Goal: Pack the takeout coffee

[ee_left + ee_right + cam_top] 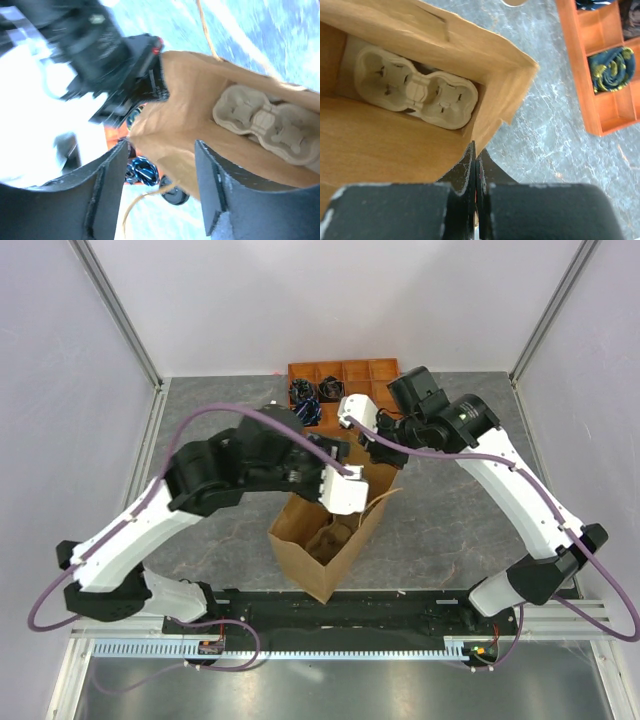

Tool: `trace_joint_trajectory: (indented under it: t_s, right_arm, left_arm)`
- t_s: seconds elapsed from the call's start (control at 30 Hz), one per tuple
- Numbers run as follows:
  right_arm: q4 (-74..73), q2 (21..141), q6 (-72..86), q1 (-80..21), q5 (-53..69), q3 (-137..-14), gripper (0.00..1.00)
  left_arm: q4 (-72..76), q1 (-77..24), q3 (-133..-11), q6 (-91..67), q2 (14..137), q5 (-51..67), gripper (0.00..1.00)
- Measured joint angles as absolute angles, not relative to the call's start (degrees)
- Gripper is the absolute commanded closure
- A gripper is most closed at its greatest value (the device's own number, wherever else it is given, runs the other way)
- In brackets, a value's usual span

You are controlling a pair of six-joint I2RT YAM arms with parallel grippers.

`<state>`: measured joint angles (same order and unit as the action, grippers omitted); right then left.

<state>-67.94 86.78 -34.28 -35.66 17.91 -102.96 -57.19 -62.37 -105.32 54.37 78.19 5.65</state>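
Note:
The brown paper bag (310, 562) stands open at the table's middle with the tan cup carrier (330, 535) at its bottom. My right gripper (378, 452) is shut on the bag's far rim; in the right wrist view its fingertips (476, 150) pinch the bag wall (380, 145) beside the carrier (415, 85). My left gripper (345, 462) is open, and in the left wrist view (161, 150) it straddles a corner of the bag (200, 95) without closing. A round black thing (175, 195), possibly the coffee's lid, lies on the table beyond. The cup is hidden in the top view.
An orange compartment tray (370, 372) sits at the back, holding dark blue rolled items (303, 392); it also shows in the right wrist view (580, 65). White walls and metal posts enclose the table. The bag's string handle (145, 200) hangs near my left fingers.

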Motion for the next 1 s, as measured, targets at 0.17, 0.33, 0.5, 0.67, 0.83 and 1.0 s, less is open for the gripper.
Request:
trace_joint_trajectory:
  t_s: [0.17, 0.33, 0.5, 0.67, 0.83, 1.0]
  right_arm:
    - [-65.78, 83.81, -30.2, -31.22, 16.8, -100.18, 1.0]
    - [-64.16, 80.01, -26.28, -24.95, 16.14, -95.33, 1.0]
    - [-64.45, 75.46, -25.58, -23.79, 16.71, -91.42, 0.5]
    - [-66.89, 73.14, -27.46, -23.88, 16.23, -90.72, 0.13]
    - [-68.23, 73.56, -31.44, -23.77, 14.35, -92.36, 0.03]
    - [-67.7, 76.27, -36.14, -23.38, 14.31, -98.24, 0.02]
  left_arm:
    - [-54.3, -61.52, -104.16, 50.28, 70.87, 7.77, 0.25]
    - [-50.41, -54.0, -104.09, 42.54, 66.59, 10.92, 0.21]
    - [-49.36, -38.37, -105.91, 31.51, 69.21, 17.15, 0.21]
    - [-49.76, -26.02, -105.1, 21.19, 74.76, 26.06, 0.21]
    - [-50.96, -17.96, -100.99, 14.04, 78.11, 34.09, 0.21]
    - [-51.29, -15.73, -96.6, 10.9, 78.35, 39.09, 0.21]
